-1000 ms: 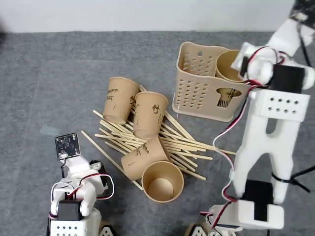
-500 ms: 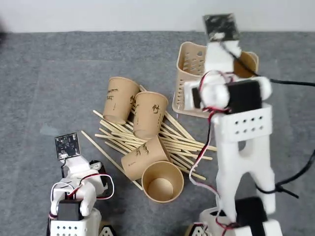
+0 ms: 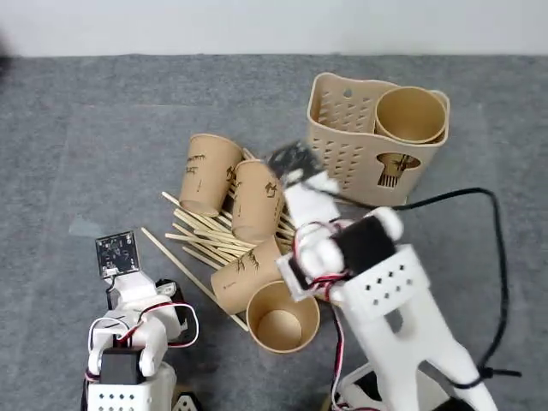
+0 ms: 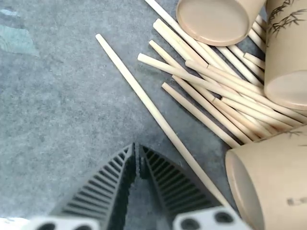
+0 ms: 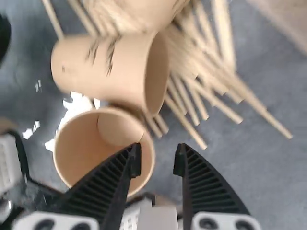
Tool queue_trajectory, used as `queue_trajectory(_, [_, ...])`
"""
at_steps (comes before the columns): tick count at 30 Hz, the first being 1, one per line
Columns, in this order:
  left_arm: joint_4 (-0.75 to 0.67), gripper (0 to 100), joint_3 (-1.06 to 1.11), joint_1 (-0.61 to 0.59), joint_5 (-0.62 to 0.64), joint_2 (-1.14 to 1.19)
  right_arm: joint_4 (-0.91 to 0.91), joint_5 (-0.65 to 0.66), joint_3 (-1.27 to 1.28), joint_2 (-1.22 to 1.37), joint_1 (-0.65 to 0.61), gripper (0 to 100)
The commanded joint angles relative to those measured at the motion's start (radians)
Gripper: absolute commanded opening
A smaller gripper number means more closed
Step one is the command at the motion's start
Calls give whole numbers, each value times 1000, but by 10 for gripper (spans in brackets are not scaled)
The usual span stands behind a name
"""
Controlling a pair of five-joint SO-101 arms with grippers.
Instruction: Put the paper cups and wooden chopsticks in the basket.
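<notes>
The beige basket point(image 3: 347, 163) stands at the back right with one paper cup point(image 3: 411, 116) inside. Two cups point(image 3: 205, 171) point(image 3: 261, 197) lie on a heap of wooden chopsticks point(image 3: 308, 231). A third cup point(image 3: 248, 270) lies on its side, and beside it one stands upright point(image 3: 282, 317). The right arm point(image 3: 360, 257) reaches over the heap. My right gripper point(image 5: 157, 148) is open, just beside the rim of the upright cup point(image 5: 96, 148), with nothing in it. My left gripper point(image 4: 135, 148) is shut and empty, above bare mat near a lone chopstick point(image 4: 158, 120).
The left arm point(image 3: 128, 334) sits at the front left corner. A black cable point(image 3: 479, 223) runs across the mat on the right, in front of the basket. Grey mat lies open at the left and the far back.
The right arm has swung away from the basket and down over the chopstick heap toward the front cups. A cup stays in the basket. The left arm has not moved.
</notes>
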Motion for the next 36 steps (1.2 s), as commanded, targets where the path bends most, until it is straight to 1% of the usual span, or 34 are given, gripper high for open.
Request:
queue_trajectory(1, [5, 14, -7, -2, 6, 2, 33, 9, 52, -41, -42, 126])
queue_trajectory(7, [5, 14, -7, -2, 6, 2, 27, 12, 140, -41, -44, 126])
queue_trajectory(13, [5, 14, -7, -2, 6, 2, -82, 14, 275, -41, -44, 123])
queue_trajectory(17, [5, 14, -7, -2, 6, 2, -99, 14, 310, -41, -42, 120])
queue_trajectory(18, [5, 14, -7, -2, 6, 2, -99, 14, 310, -45, -41, 110])
queue_trajectory(20, [5, 14, -7, -2, 6, 2, -99, 14, 302, -51, -42, 41])
queue_trajectory(21, [5, 14, -7, -2, 6, 2, -97, 14, 285, -51, -42, 2])
queue_trajectory(23, [5, 14, -7, -2, 6, 2, -65, 14, 249, -51, -39, 23])
queue_trajectory(25, [5, 14, -7, -2, 6, 2, -7, 14, 184, -51, -38, 5])
queue_trajectory(27, [5, 14, -7, -2, 6, 2, 47, 15, 92, -51, -38, 8])
queue_trajectory(28, [5, 14, -7, -2, 6, 2, 45, 15, 49, -53, -33, 8])
queue_trajectory(31, [5, 14, -7, -2, 6, 2, 44, 29, -52, -50, 24, 7])
queue_trajectory(36, [5, 14, -7, -2, 6, 2, 44, 123, -230, -47, 140, 7])
